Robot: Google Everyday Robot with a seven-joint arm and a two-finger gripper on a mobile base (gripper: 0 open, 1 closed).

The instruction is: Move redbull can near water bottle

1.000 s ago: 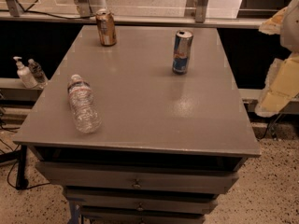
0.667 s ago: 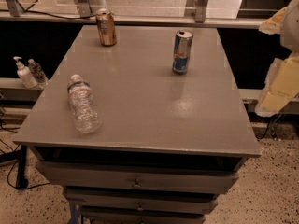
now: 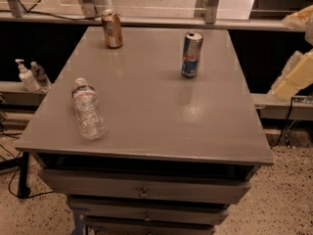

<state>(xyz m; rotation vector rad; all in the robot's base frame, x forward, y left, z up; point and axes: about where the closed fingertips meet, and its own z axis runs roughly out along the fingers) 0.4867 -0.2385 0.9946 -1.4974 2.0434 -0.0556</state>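
Observation:
The redbull can (image 3: pixel 191 54) stands upright on the far right part of the grey table (image 3: pixel 161 106); it is slim, blue and silver, with a silver top. The water bottle (image 3: pixel 88 109) lies on its side near the table's front left, clear and crinkled, its cap pointing away from me. About half the table's width separates them. My gripper (image 3: pixel 292 80) shows only as pale cream arm parts at the right edge of the view, off the table and to the right of the can, touching nothing.
A brown-gold can (image 3: pixel 112 29) stands upright at the table's far left. A white pump bottle (image 3: pixel 24 76) and a small clear bottle (image 3: pixel 40 75) sit on a low ledge left of the table. Drawers (image 3: pixel 144 192) are below the tabletop. Cables lie on the floor at left.

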